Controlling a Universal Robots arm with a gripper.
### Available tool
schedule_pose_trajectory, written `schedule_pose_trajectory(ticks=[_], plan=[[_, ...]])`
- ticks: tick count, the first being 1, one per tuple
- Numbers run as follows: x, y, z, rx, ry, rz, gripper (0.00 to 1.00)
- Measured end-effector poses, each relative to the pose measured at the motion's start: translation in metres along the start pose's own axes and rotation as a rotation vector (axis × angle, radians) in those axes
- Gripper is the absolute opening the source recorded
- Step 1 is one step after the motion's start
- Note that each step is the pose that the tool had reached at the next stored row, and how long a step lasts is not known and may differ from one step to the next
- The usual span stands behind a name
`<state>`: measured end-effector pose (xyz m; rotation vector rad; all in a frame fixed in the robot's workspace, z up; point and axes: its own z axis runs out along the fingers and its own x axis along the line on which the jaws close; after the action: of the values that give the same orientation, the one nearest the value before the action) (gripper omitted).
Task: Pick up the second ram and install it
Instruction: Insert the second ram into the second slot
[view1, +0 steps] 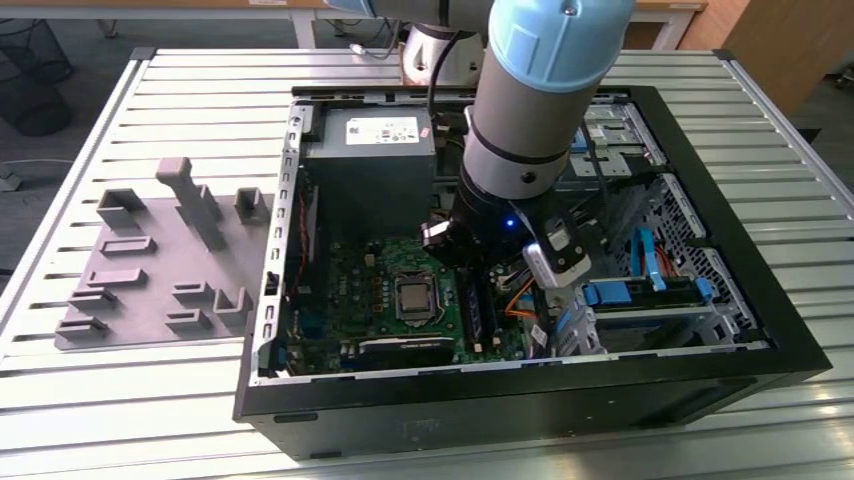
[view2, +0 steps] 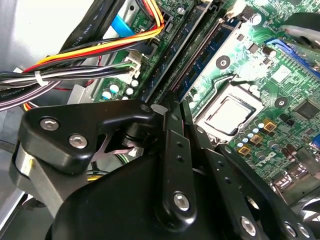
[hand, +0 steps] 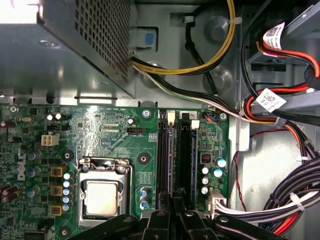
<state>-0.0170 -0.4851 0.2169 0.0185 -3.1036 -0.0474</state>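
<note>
Open PC case (view1: 787, 340) on slatted tabletop (view1: 134, 400). Inside: green motherboard (view1: 350, 275) with bare CPU (hand: 102, 198), grey power supply (view1: 374, 160) above it, coloured cable bundle (hand: 280, 112). Grey fixture blocks (view1: 160, 270) sit on the exterior view's left.

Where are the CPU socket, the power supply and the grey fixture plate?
CPU socket (hand: 102, 197), first wrist view, on the silver lid at its centre.
Power supply (view1: 371, 170), exterior view, on its grey top face below the sticker.
Grey fixture plate (view1: 140, 270), exterior view, on its flat base between the raised blocks.
</note>
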Motion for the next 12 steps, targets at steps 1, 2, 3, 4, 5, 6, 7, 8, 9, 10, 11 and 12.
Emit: schedule_pose_trajectory(ticks=[1, 2, 3, 4, 5, 6, 7, 8, 9, 10, 11, 12], plan=[[0.0000, 0.0000, 0.0002, -0.0001, -0.0001, 0.000, 0.14], [0.0000, 0.0000, 0.0004, -0.0002, 0.0000, 0.000, 0.14], [0.0000, 0.0000, 0.0006, -0.0002, 0.0000, 0.001, 0.14], [0.0000, 0.0000, 0.0009, -0.0003, 0.0000, 0.001, 0.14], [0.0000, 0.0000, 0.0012, -0.0005, 0.0000, 0.001, 0.14], [-0.0001, 0.0000, 0.0016, -0.0007, 0.0000, 0.001, 0.14], [-0.0001, 0.0000, 0.0019, -0.0008, 0.0000, 0.001, 0.14], [-0.0001, -0.0001, 0.0020, -0.0008, 0.0000, 0.001, 0.14], [-0.0001, -0.0001, 0.0020, -0.0008, 0.0001, 0.001, 0.14], [-0.0001, -0.0001, 0.0020, -0.0008, 0.0001, 0.001, 0.14], [-0.0001, 0.0000, 0.0021, -0.0010, 0.0000, 0.001, 0.14], [-0.0001, 0.0000, 0.0023, -0.0010, 0.0000, 0.001, 0.14]])
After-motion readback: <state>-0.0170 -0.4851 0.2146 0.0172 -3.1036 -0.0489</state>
